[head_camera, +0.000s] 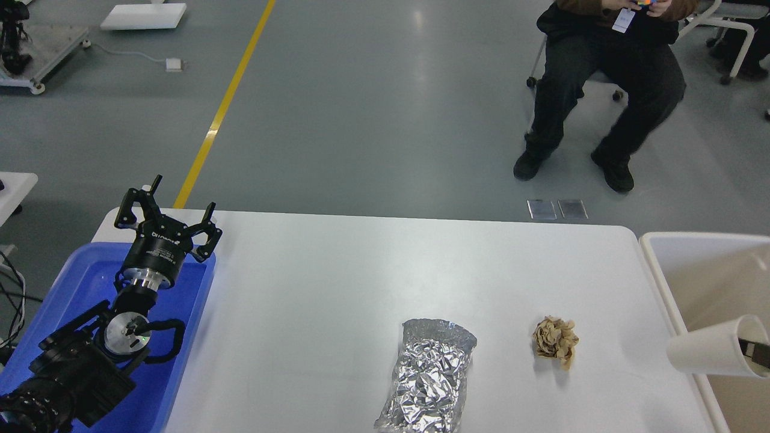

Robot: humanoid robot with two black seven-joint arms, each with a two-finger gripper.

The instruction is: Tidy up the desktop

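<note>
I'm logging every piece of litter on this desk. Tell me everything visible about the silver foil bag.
The silver foil bag is crinkled, shiny metallic film, flattened and seemingly empty, its open end pointing away from the robot. It lies flat on the white desktop, near the front edge, left of the crumpled brown paper ball and apart from it. Nothing else touches it.

On the desktop lie two loose things: one foil bag and, right of it, one paper wad. One white cup is held tipped over the rim at the desktop's right edge. Two bins flank the desktop: one blue tray on its left, one beige tub on its right. Two grippers show, one above the tray and one holding the cup. Beyond the desktop's far edge sits one person, and two small plates are set in the floor.
</note>
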